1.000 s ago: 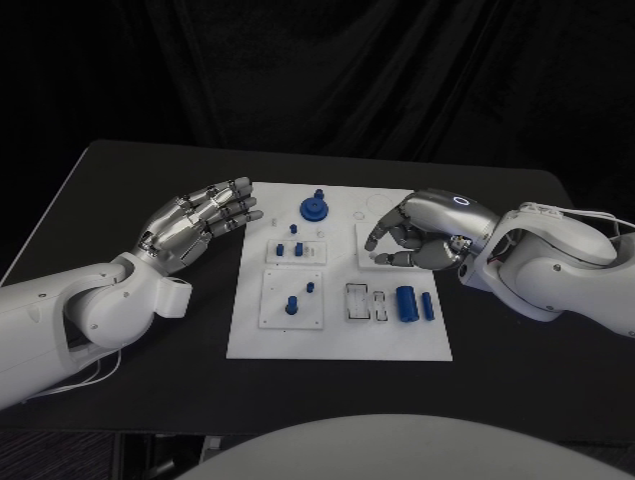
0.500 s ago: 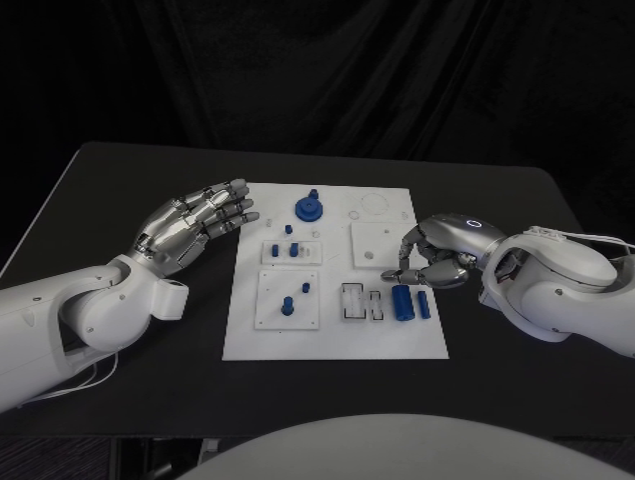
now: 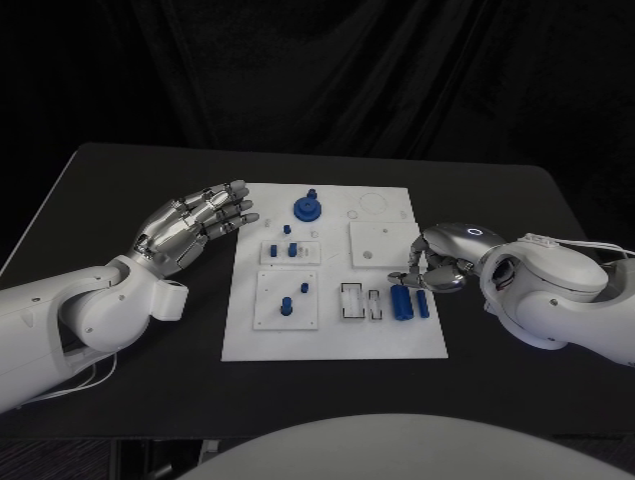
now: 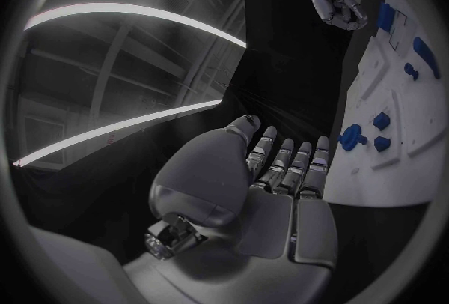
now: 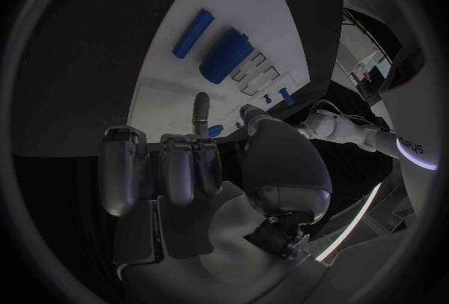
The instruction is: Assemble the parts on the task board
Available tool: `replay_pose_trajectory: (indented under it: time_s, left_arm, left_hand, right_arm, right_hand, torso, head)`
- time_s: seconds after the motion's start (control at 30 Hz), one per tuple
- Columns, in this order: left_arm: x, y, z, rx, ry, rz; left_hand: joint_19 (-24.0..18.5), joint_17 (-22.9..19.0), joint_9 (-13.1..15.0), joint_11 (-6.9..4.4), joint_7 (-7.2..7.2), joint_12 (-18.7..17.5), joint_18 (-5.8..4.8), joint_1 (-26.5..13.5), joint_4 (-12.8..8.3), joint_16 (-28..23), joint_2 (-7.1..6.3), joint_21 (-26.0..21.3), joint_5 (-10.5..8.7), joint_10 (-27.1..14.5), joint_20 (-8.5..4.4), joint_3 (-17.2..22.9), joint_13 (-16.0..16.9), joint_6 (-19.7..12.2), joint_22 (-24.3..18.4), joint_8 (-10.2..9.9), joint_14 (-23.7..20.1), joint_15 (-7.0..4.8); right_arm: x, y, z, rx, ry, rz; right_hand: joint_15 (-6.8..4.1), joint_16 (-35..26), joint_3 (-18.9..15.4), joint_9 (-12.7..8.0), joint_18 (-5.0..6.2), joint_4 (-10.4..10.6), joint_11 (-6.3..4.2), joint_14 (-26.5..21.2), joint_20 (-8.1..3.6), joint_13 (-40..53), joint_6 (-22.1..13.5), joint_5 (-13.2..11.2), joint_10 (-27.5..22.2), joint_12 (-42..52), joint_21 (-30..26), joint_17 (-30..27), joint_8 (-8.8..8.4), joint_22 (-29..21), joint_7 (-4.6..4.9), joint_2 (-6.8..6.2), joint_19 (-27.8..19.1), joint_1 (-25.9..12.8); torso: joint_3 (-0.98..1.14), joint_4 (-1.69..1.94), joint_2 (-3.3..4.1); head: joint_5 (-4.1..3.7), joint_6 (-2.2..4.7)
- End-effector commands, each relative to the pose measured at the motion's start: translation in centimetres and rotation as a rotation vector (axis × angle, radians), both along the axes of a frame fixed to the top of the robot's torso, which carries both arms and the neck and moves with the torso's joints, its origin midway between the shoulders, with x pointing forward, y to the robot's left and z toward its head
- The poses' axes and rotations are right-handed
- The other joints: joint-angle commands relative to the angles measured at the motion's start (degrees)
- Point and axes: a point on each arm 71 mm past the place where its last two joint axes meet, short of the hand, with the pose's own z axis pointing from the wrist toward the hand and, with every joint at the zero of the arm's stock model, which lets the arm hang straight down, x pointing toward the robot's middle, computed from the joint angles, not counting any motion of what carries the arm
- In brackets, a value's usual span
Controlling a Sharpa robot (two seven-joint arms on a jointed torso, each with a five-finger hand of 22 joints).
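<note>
Reaching down over the near right part of the white board (image 3: 332,340), the right hand (image 3: 435,268) hovers with its fingers curled in close together, one finger and the thumb pointing toward the parts; it holds nothing that can be seen. Just beside its fingertips lie two blue cylinders (image 3: 402,301), side by side on the board's near right area, their long axes running from near to far. That placement suggests the hand is lining up to pick one of them. Left of them sit small upright slots (image 3: 355,301). Farther in, a square white plate and a narrow oblong one carry short blue pegs (image 3: 304,288) standing upright. At the far edge stands a round blue knob (image 3: 309,208), its stem pointing up. The left hand (image 3: 190,225) waits off the board's left edge, open and flat, fingers spread, apparently keeping clear.
</note>
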Motion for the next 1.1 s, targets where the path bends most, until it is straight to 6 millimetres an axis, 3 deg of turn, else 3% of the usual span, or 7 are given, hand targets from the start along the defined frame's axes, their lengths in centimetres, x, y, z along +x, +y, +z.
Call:
replay_pose_trajectory:
  time_s: [0.03, 0.27, 0.43, 0.7, 1.1]
  left_arm:
    - [-0.1, -0.2, 0.0, -0.009, 0.004, -0.011]
    - [-0.1, -0.2, -0.1, -0.008, 0.006, -0.013]
    - [-0.1, -0.2, -0.1, -0.006, 0.009, -0.014]
    - [-0.1, -0.2, -0.2, -0.005, 0.016, -0.019]
    - [-0.2, -0.4, -0.3, -0.002, 0.027, -0.031]
  left_hand:
    - [0.19, 0.08, 0.06, 0.42, 1.21, 0.29, -0.38, -0.70, 0.13, 0.32, -0.08, -0.20, 0.19, 0.00, -0.01, 0.31, 0.05, 0.26, -0.13, 0.31, -0.29, 0.12]
    - [0.16, 0.07, 0.05, 0.44, 1.21, 0.21, -0.39, -0.72, 0.14, 0.30, -0.08, -0.21, 0.19, -0.03, -0.01, 0.36, 0.04, 0.23, -0.17, 0.31, -0.32, 0.12]
    - [0.16, 0.08, 0.04, 0.46, 1.23, 0.18, -0.40, -0.73, 0.16, 0.35, -0.09, -0.22, 0.19, -0.05, -0.01, 0.46, 0.04, 0.22, -0.18, 0.31, -0.31, 0.13]
    - [0.11, 0.08, 0.04, 0.49, 1.25, 0.17, -0.41, -0.75, 0.18, 0.35, -0.09, -0.24, 0.18, -0.06, -0.01, 0.55, 0.03, 0.23, -0.27, 0.31, -0.33, 0.13]
    - [0.03, 0.08, 0.03, 0.58, 1.31, 0.21, -0.42, -0.82, 0.24, 0.42, -0.11, -0.27, 0.17, -0.07, -0.01, 0.77, 0.03, 0.24, -0.39, 0.32, -0.35, 0.15]
  right_arm:
    - [-0.2, -0.1, -0.4, -0.036, 0.011, -0.043]
    - [-0.6, 0.1, -1.0, -0.048, 0.036, -0.050]
    - [-0.8, 0.3, -1.7, -0.062, 0.067, -0.052]
    - [-0.8, 0.5, -2.2, -0.081, 0.093, -0.052]
    - [-0.8, 0.7, -3.6, -0.119, 0.140, -0.053]
  right_hand:
    - [-0.27, -1.12, 0.22, 0.49, 1.04, -0.35, -0.42, 5.39, -0.23, 15.06, -0.71, 1.16, 5.96, 0.15, -2.29, 13.13, -0.28, 11.93, -0.04, -0.40, 2.21, 2.02]
    - [-0.23, -1.54, 0.22, 0.79, 1.25, -0.41, -0.37, 5.22, -0.19, 15.06, -0.87, 1.56, 5.96, 0.15, -3.20, 12.55, -0.59, 11.64, 0.02, -0.66, 1.81, 3.28]
    - [-0.27, -1.71, -0.04, 0.99, 0.35, -0.24, -0.31, 5.25, -0.27, 15.06, -1.53, 1.65, 5.96, 0.15, 0.45, 12.25, -1.35, 12.87, 0.18, -0.55, 3.39, 3.74]
    - [-0.27, -1.70, -0.26, 1.17, 0.27, -0.18, -0.30, 5.29, -0.28, 15.06, -1.51, 1.24, 5.96, 0.15, 0.83, 12.24, -1.50, 12.99, 0.20, -0.35, 3.57, 3.42]
    - [-0.32, -1.77, -0.31, 1.83, 0.24, -0.55, -0.35, 5.31, -0.33, 15.06, -1.40, -1.59, 5.96, 0.15, 1.04, 12.09, -1.74, 13.03, 0.15, 0.05, 3.68, 4.99]
  torso:
    - [-0.09, 0.03, -0.03]
    - [-0.16, 0.13, -0.11]
    - [-0.09, 0.17, -0.11]
    - [-0.09, 0.03, -0.13]
    - [-0.08, 0.12, -0.11]
  head:
    - [0.01, -0.01]
    - [-0.13, -0.01]
    - [-0.14, -0.01]
    - [-0.05, -0.01]
    - [0.01, -0.01]
